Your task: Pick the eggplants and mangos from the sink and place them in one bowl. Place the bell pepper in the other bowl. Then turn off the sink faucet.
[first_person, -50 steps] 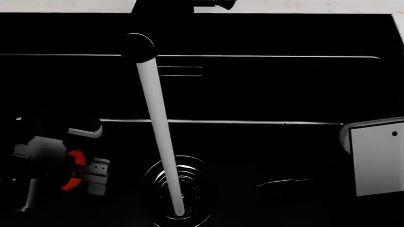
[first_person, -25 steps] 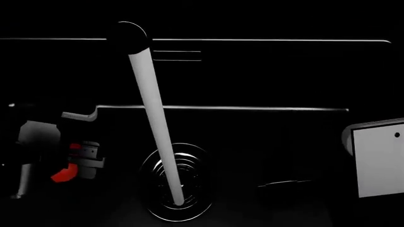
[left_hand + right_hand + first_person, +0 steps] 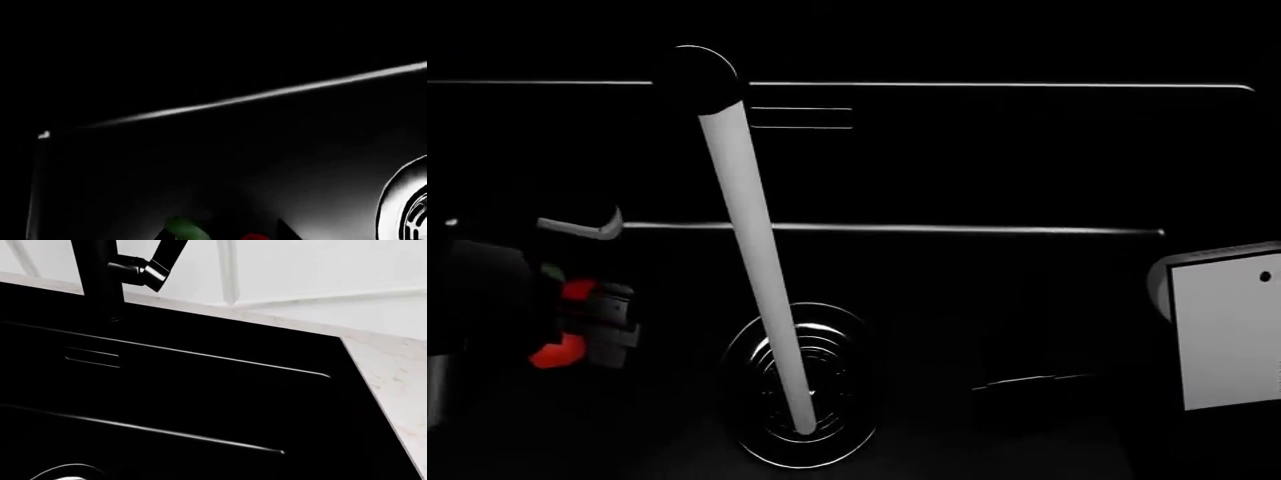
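Filling nearly every view, the black sink (image 3: 988, 160) held the white stream of water (image 3: 757, 270) falling from the faucet (image 3: 100, 275) spout onto the round drain (image 3: 827, 400). Low at the sink's left side, the left gripper (image 3: 574, 325) was clenched on the red bell pepper (image 3: 558, 350). Whether the right gripper's fingers were parted could not be told.

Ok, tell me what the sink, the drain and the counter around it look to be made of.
Sink: glossy black, perhaps enamel or polished composite; its ledge lines catch thin bright highlights.
Drain: looks like polished metal; the concentric ribs gleam silver.
Counter: pale stone, probably marble; faint veining, a soft sheen.
It is a simulator's render, so these are looks only.
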Controlling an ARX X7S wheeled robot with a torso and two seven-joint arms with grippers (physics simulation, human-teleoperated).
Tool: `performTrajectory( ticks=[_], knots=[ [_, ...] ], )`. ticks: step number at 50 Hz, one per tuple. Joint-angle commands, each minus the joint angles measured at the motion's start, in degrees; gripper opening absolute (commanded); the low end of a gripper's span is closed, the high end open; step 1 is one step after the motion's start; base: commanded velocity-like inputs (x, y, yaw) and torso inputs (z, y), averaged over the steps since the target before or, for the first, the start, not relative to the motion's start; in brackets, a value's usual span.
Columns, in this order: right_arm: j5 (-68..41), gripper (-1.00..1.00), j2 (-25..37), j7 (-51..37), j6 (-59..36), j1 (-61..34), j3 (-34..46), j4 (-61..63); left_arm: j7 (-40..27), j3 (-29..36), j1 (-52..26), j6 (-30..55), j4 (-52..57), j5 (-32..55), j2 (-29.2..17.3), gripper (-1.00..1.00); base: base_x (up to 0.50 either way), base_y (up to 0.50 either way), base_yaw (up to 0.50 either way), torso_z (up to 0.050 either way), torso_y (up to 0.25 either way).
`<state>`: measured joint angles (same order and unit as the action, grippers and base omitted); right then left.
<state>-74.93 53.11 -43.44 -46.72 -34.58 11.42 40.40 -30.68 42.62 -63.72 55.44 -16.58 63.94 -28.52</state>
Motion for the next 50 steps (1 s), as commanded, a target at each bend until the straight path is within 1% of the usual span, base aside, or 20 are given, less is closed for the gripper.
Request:
performTrajectory(
  ticks=[1,8,12,27,42,50],
  knots=[
    [0.49,1.00,-0.45,0.47,0.13,0.15,-0.07,-0.10,-2.68,-2.85,0.73,0.93,10.41,5.09,-3.09,-1.00,0.00,0.00,0.00,0.000,0.000],
    [-0.11,1.00,-0.37,0.24,-0.35,-0.27,0.15,-0.62,-2.94,-3.77,1.23,0.41,13.80,6.03,-4.38,-1.00,0.00,0.00,0.00,0.004,0.132],
    [-1.01,1.00,-0.51,0.01,-1.27,-1.89,0.59,-1.14,-3.23,-4.12,1.41,0.28,14.42,6.34,-4.78,-1.00,0.00,0.00,0.00,0.009,0.155],
    [-1.18,1.00,-0.89,-0.24,-1.82,-3.07,1.20,-1.81,-4.32,-5.60,1.20,0.59,18.04,8.17,-6.75,-1.00,0.00,0.00,0.00,0.009,0.155],
    [-2.63,1.00,-0.89,-1.29,-3.55,-5.95,1.93,-2.51,-3.98,-6.68,0.01,0.26,17.88,9.27,-6.60,-1.00,0.00,0.00,0.00,0.010,0.156],
    [-2.48,1.00,-1.28,-1.45,-3.79,-6.36,2.42,-2.74,-3.41,-6.65,0.43,-0.34,18.86,8.87,-7.33,-1.00,0.00,0.00,0.00,0.010,0.156]
  ],
)
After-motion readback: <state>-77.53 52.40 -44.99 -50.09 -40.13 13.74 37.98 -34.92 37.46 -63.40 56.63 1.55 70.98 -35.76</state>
